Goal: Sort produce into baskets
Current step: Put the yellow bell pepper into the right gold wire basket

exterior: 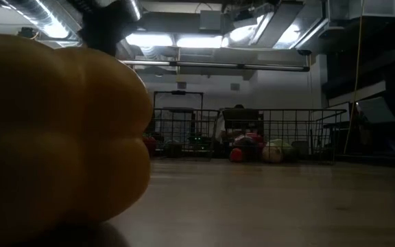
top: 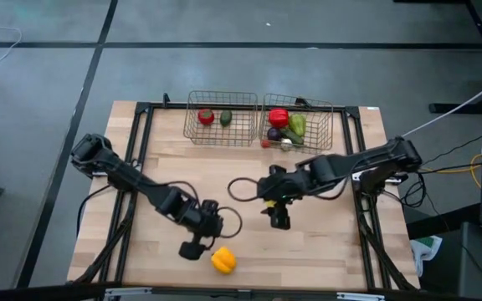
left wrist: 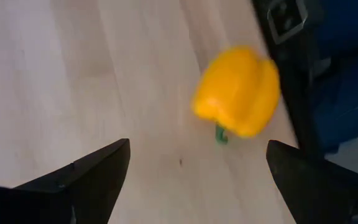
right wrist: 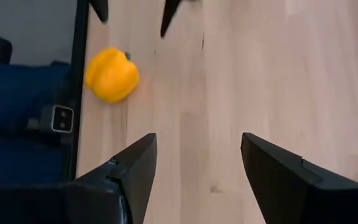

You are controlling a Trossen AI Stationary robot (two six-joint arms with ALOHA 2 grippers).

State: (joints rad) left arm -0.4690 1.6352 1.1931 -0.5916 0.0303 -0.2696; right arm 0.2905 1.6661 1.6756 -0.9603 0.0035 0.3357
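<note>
High view: a wooden counter (top: 308,242) carries two wire baskets at its far edge and both dark arms in front of them.
Left basket (top: 221,119): stands at the far edge, left of its twin; it holds a red tomato (top: 206,117) and a small green piece (top: 226,118).
Right basket (top: 299,123): just beside the left one; it holds a red pepper (top: 279,117), a green pepper (top: 297,125), a purple ball (top: 273,134) and a pale round bit (top: 286,144).
Yellow pepper (top: 223,261): lies alone on the bare counter near the front edge, well apart from both baskets, on its side with the green stem showing in the left wrist view.
Left gripper (top: 192,250): low over the counter near the front, just beside the yellow pepper on its left; the fingers (left wrist: 98,171) stand wide apart with only bare wood between them, and the pepper lies ahead of them, not touched.
Right gripper (top: 279,221): over the middle of the counter, in front of the right basket and well apart from the yellow pepper; its fingers (right wrist: 132,165) are parted with nothing between them.
Low view: the yellow pepper (exterior: 53,137) fills the near left of the picture; both baskets stand far behind it across the counter, with the produce inside them dim.
Right wrist view: the yellow pepper (right wrist: 111,75) lies near the counter's edge, with the tips of the left gripper just beside it.
</note>
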